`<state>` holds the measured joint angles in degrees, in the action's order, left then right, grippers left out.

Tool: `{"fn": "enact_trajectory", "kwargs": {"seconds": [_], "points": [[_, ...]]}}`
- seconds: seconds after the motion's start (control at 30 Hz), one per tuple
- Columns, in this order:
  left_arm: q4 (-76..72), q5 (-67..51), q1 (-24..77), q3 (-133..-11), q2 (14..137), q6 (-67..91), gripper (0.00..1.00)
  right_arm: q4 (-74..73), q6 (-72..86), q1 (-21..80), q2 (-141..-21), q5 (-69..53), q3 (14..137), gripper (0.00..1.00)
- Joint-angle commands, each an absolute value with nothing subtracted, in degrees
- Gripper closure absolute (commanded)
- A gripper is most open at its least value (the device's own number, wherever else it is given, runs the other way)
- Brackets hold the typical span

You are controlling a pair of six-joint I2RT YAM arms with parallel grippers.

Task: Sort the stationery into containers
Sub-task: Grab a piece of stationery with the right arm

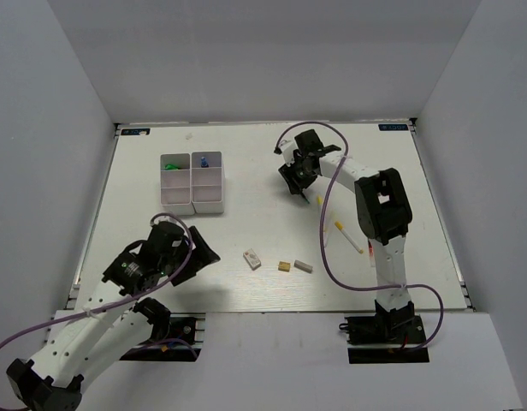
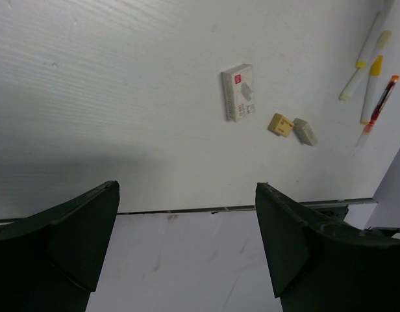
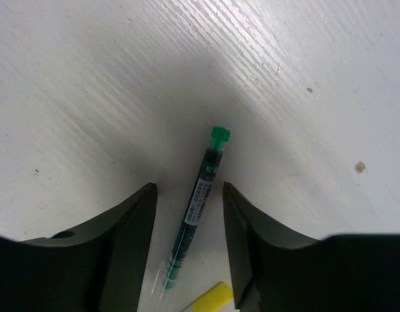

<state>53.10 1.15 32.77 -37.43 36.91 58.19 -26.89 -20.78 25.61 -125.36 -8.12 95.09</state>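
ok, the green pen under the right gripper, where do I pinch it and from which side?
Pinch the green pen mid-barrel, at its label, from straight above. It lies flat on the table, lengthwise between the fingers of the closing right gripper, so they close across its thin width. Probably avoid the end opposite the green cap: a yellow item lies close there.

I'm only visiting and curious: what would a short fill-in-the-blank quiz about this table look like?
1. The pen between the fingers of the right gripper is coloured ____.
2. The tan eraser lies ____ the white eraser and the grey eraser.
3. The left gripper is open and holds ____.
Missing words: green; between; nothing.
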Motion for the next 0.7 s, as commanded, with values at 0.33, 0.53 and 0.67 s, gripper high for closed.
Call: {"fn": "enact_trajectory", "kwargs": {"seconds": [0.33, 0.53, 0.67], "points": [[50.90, -0.96, 32.78, -32.96, 34.89, 62.49, 0.06, -36.64, -24.87, 25.84, -127.09, -18.09, 99.13, 0.97], [49.83, -0.97, 32.78, -30.68, 35.42, 62.49, 0.06, -45.43, -25.66, 26.80, -124.37, -30.84, 114.15, 1.00], [50.36, -0.97, 32.78, -30.06, 35.42, 63.02, 0.06, -44.83, -24.70, 28.47, -122.96, -41.02, 123.13, 1.00]]}}
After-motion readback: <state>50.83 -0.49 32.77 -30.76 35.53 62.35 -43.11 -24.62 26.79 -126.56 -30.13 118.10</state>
